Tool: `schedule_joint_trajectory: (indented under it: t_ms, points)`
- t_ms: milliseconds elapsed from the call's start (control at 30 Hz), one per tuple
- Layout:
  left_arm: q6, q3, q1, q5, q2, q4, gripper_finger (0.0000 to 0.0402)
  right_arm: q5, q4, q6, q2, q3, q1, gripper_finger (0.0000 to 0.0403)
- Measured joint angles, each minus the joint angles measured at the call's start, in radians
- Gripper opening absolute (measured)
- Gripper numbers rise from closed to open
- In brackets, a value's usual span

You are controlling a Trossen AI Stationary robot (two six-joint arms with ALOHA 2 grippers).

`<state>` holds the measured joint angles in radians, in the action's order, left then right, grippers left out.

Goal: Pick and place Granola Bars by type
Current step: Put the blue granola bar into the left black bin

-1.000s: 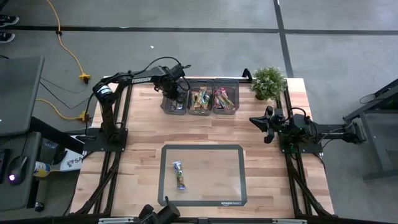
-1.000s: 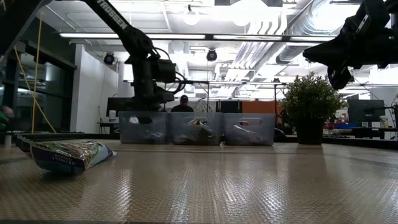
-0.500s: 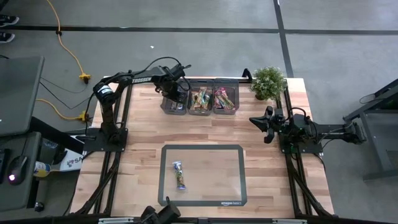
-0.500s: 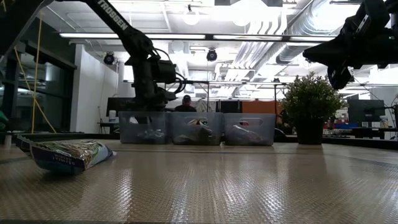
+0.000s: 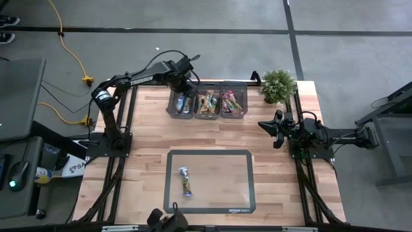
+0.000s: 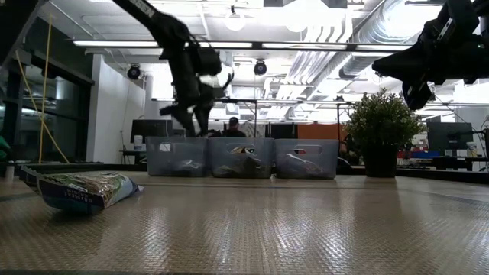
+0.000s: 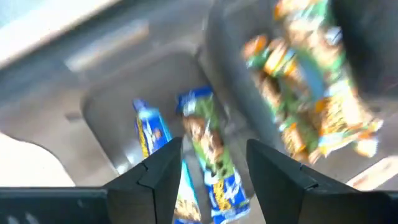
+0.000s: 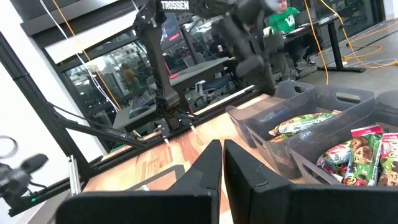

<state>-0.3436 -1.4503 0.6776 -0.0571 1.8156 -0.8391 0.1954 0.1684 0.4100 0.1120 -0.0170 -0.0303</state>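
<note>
Three grey bins stand side by side at the table's far edge. The left bin holds blue Granola Bars, the middle bin green and orange ones, and the right bin pink ones. One more bar lies flat on the dark-framed mat; it is also seen close up. My left gripper hangs open above the left bin, with nothing between its fingers. My right gripper waits shut at the table's right side, level.
A potted plant stands at the far right corner, beside the right bin. Bare wood lies between the bins and the mat. In the room beyond the table a person sits behind the bins.
My left gripper has risen out of the left bin and now hangs clear above its rim. The blue bars in that bin, covered by the gripper before, now show from above.
</note>
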Motion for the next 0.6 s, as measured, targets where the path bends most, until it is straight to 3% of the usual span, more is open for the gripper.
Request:
schedule_joint_trajectory:
  t_ms: [367, 600]
  points:
    - [-0.007, -0.056, -0.117, 0.192, -0.199, 0.007, 0.0175, 0.000, 0.000, 0.000, 0.000, 0.000, 0.000, 0.0000]
    - [-0.138, -0.056, -0.239, 0.307, -0.361, -0.014, 0.0175, 0.000, 0.000, 0.000, 0.000, 0.000, 0.000, 0.0000]
